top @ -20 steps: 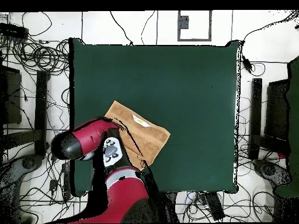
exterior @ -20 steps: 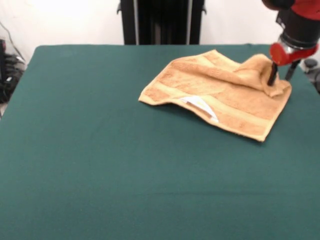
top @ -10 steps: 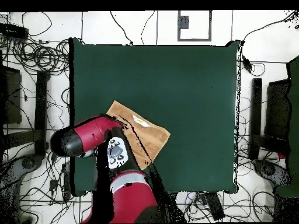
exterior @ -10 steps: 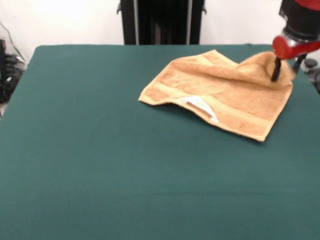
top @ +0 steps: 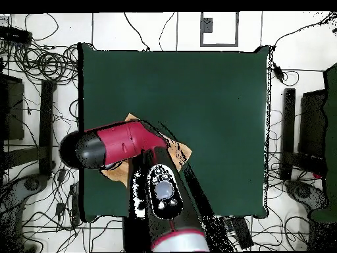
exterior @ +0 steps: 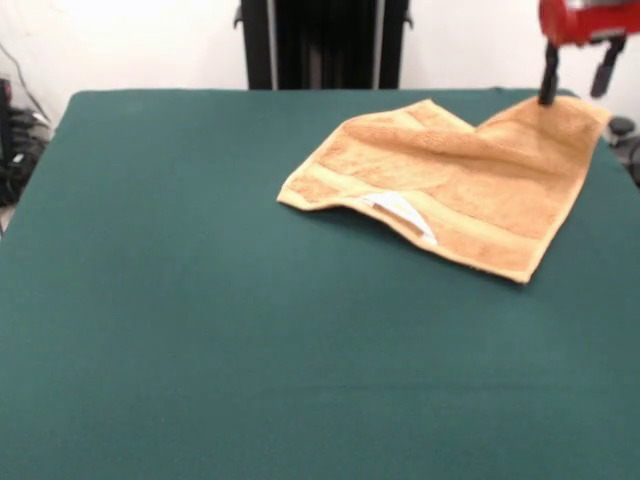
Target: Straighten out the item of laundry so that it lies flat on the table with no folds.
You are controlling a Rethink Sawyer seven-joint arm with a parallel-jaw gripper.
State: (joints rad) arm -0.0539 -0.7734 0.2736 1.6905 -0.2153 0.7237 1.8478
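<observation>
Towel (exterior: 455, 185) sits toward far right part of green table (exterior: 200, 330), mostly spread, white label (exterior: 400, 212) flipped up at near edge. Gripper (exterior: 577, 85) just above far right corner, 2 fingers (exterior: 549, 75) parted, gripping nothing.

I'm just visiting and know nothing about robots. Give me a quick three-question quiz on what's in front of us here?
1. True or false: the towel lies completely flat on the table.
2. Which towel corner is raised: A) the one under the gripper, B) the one nearest the camera in the front view?
3. What small white thing shows on the towel?

Key: 1 false, one corner is lifted. 2 A. 3 a label.
</observation>
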